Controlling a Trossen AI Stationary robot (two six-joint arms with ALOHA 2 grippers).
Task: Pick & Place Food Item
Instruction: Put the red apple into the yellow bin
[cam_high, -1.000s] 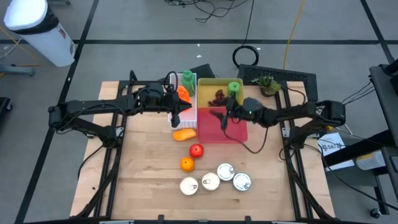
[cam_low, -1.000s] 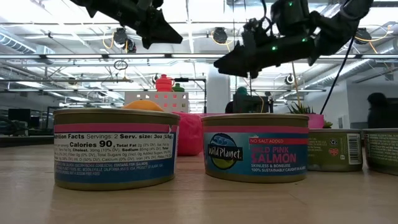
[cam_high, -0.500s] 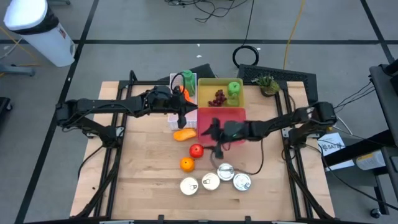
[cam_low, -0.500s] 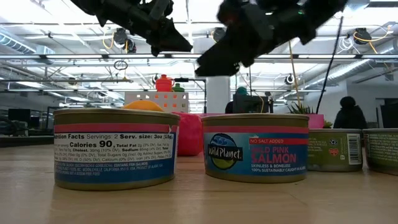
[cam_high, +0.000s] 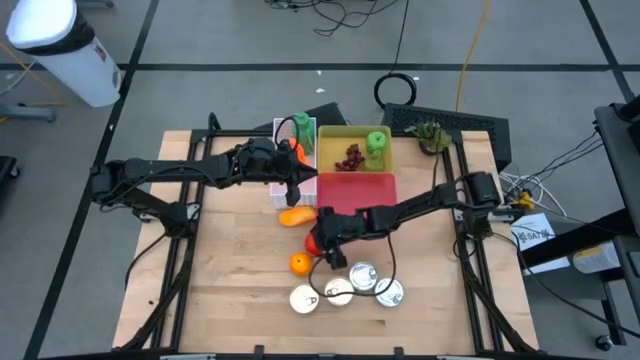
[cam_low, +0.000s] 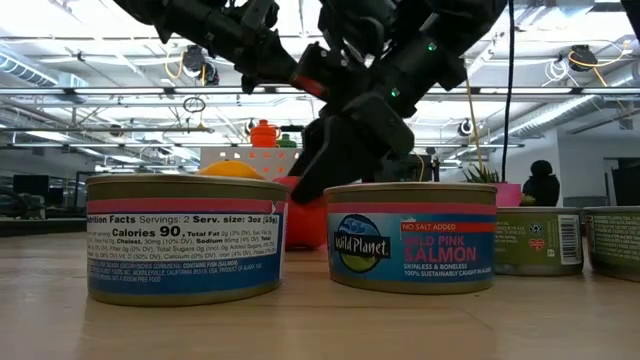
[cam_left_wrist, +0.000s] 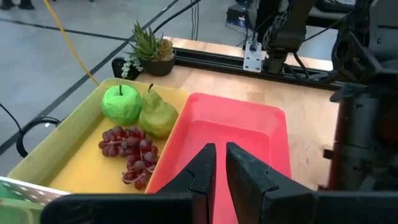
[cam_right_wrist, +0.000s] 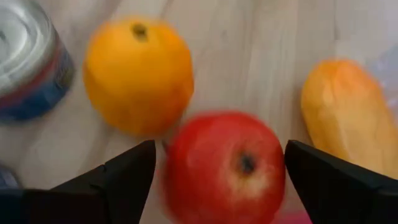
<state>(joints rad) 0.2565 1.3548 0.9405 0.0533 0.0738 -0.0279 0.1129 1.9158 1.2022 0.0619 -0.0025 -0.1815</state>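
I see my right gripper (cam_right_wrist: 214, 171) fingers wide around the red apple (cam_right_wrist: 225, 167) on the table (cam_high: 230, 290), left fingers (cam_left_wrist: 200, 171) nearly shut.

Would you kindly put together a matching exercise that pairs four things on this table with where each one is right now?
Things:
1. red apple
2. grapes
3. left pincer
4. cans

Places:
A. in the yellow tray, beside the green apple and pear
B. grouped at the table's front edge
C. between the open fingers of the right pincer
D. shut, over the white basket

Pairs: 1-C, 2-A, 3-D, 4-B
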